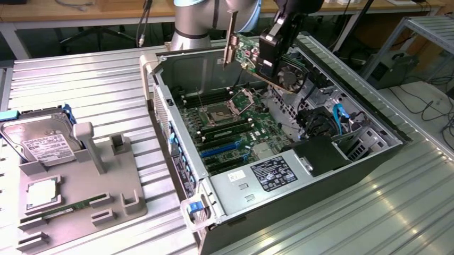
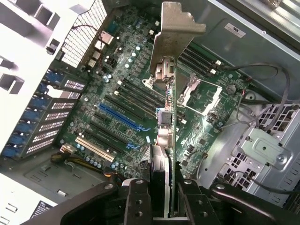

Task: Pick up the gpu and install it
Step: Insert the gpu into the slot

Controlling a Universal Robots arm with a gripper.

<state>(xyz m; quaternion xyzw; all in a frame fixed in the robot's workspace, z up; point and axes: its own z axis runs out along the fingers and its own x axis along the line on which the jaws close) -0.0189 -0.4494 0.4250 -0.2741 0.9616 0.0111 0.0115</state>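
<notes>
My gripper is shut on the gpu, a dark card with a round fan and a silver metal bracket at one end. The card hangs tilted in the air above the open computer case, over the far part of the motherboard. In the wrist view the gpu is seen edge-on between my gripper fingers, with its bracket pointing away. Below it lie the blue expansion slot and the open CPU socket.
On the exterior view's left, a grey fixture holds a hard drive, a CPU and a green RAM stick. Inside the case are a power supply, blue cables and a drive cage.
</notes>
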